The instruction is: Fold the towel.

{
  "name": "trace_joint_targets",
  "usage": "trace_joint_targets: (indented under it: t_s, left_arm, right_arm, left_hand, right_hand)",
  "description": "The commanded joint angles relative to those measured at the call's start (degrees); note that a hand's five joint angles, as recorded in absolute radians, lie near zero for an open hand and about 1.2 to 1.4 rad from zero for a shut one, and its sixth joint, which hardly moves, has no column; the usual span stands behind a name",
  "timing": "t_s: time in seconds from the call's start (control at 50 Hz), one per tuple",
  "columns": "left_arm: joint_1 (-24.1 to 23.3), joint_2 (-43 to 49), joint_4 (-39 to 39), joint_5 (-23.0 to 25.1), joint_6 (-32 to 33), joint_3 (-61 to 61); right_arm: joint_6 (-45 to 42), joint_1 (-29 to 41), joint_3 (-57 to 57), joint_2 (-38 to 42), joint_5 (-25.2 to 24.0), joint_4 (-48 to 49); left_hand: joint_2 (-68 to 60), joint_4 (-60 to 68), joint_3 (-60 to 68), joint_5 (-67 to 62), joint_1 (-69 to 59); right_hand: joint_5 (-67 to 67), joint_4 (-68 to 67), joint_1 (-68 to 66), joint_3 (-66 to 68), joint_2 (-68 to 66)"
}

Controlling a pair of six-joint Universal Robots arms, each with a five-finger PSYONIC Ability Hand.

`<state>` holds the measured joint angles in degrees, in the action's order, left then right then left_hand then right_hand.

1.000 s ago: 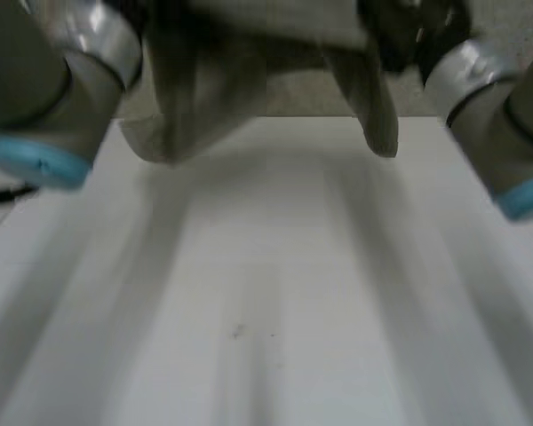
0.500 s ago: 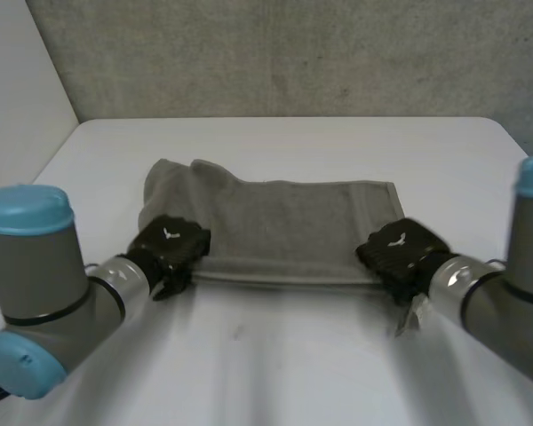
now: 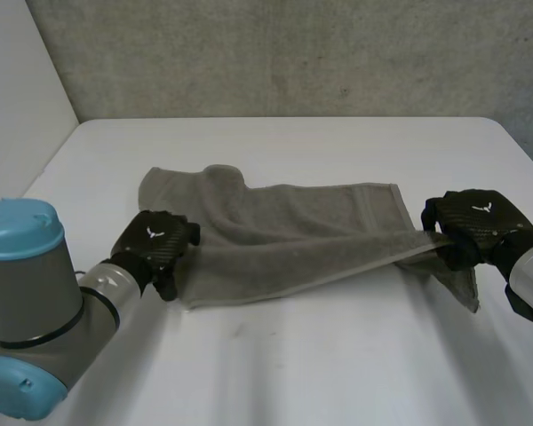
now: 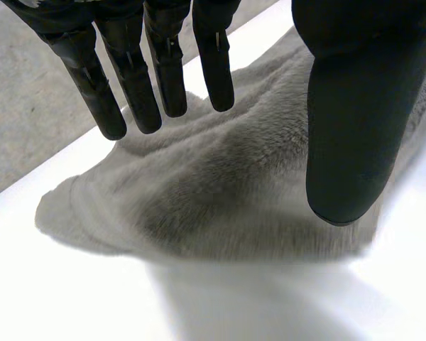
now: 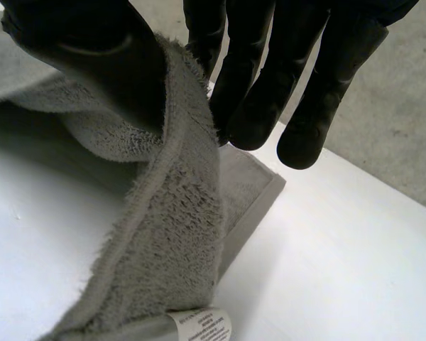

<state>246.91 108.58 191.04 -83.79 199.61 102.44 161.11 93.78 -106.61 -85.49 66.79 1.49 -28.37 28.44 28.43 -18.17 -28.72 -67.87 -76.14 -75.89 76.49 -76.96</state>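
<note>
Towel point(image 3: 284, 244) left edge partly hidden behind the left hand point(image 3: 155, 248), its right edge lost inside the right hand point(image 3: 471, 220) grip, care label point(image 5: 199, 328) on the towel's hanging corner cut off, print unreadable, desk point(image 3: 338, 373) beneath the towel covered.

Near the worktop's point(image 3: 293, 355) left edge the left hand point(image 3: 155, 244) holds its fingers point(image 4: 167, 71) straight, thumb apart, while near its right edge the right hand point(image 3: 471, 222) pinches the towel point(image 3: 293, 240).
</note>
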Motion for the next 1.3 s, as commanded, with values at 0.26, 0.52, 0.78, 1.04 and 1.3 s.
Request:
trace_joint_targets:
  t_s: [0.26, 0.52, 0.78, 1.04, 1.3]
  left_arm:
    - [-1.69, -3.45, 1.79, -1.81, -4.04, 4.34]
    - [-2.84, -2.76, 0.47, -0.85, -10.20, 5.40]
    - [-3.19, 6.47, 0.91, -1.02, -10.03, 0.21]
    - [-3.19, 10.59, 1.26, -1.11, -10.03, -5.23]
    - [-3.19, 13.59, 1.26, -1.28, -9.77, -7.52]
  right_arm:
    - [0.43, 0.00, -2.73, 1.03, 0.01, 3.25]
    - [-0.01, -0.09, -2.55, 2.44, -0.17, 3.60]
    - [-0.19, -0.09, -2.99, 2.70, -0.17, 3.78]
    - [-0.19, -0.09, -3.52, 2.70, 0.01, 3.78]
    - [-0.27, -0.09, -3.78, 2.79, 0.01, 3.78]
  left_hand:
    - [-16.59, 16.53, 16.54, -16.79, -16.24]
    - [-10.44, 10.37, 10.38, -10.64, -10.09]
    - [-10.27, 10.21, 10.21, -10.47, -9.92]
    - [-16.83, 16.77, 16.77, -17.03, -16.48]
    - [-21.84, 21.77, 21.78, -22.03, -21.49]
  right_hand:
    - [-2.13, -3.86, -4.11, 3.51, -3.04]
    - [-2.13, -3.86, -4.11, 3.51, -3.04]
    - [-2.13, -3.86, -4.11, 3.51, -3.04]
    - [-2.13, -3.86, -4.11, 3.51, -3.04]
    - [-2.13, -3.86, -4.11, 3.51, -3.04]
